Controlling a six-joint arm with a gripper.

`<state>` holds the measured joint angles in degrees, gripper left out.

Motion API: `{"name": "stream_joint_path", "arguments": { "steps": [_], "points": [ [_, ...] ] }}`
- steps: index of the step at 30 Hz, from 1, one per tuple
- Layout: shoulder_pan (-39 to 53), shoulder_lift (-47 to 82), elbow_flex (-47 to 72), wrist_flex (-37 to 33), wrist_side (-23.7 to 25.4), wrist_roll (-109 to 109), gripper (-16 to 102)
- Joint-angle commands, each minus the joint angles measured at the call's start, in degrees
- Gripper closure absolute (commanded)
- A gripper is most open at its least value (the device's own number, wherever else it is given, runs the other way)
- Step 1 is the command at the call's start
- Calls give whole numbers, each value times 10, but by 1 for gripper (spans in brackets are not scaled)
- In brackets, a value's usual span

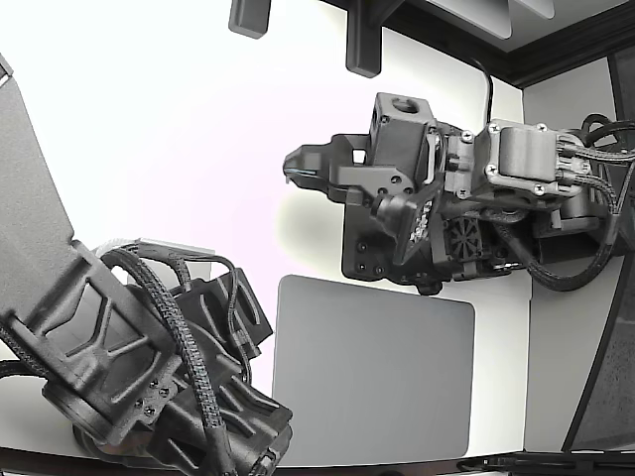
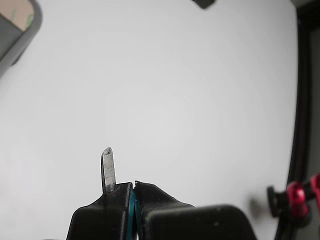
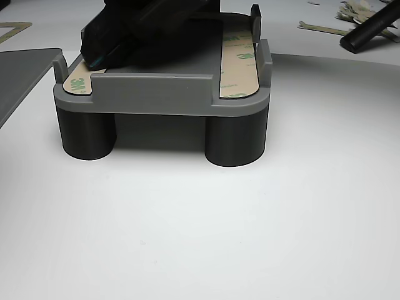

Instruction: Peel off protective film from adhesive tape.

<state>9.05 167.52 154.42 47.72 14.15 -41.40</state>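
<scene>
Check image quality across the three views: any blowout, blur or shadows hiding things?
Exterior view: the white table is blown out, dark arm parts lose detail against it. Wrist view: background washed to flat white, the gripper is a near-black silhouette, shut with a thin strip sticking up beside it. Other view: even light, soft shadow under the grey holder, tape printing readable.

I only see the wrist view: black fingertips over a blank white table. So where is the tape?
Observer: The other view shows a grey holder on stubby legs, with a tan strip printed 3M lying along that view's right side.
Operator: Just one?
Observer: No. A second strip lies on that view's left side, mostly hidden under a dark robot part.
Operator: Anything peeled yet?
Observer: Loose tan scraps lie on the table behind the holder.
</scene>
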Motion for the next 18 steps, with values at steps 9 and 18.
{"name": "stream_joint_path", "arguments": {
  "steps": [9,18],
  "points": [
    [33,-45,-18,40,30,-279,97],
    [88,-214,-91,-2,75,-289,97]
  ]
}}
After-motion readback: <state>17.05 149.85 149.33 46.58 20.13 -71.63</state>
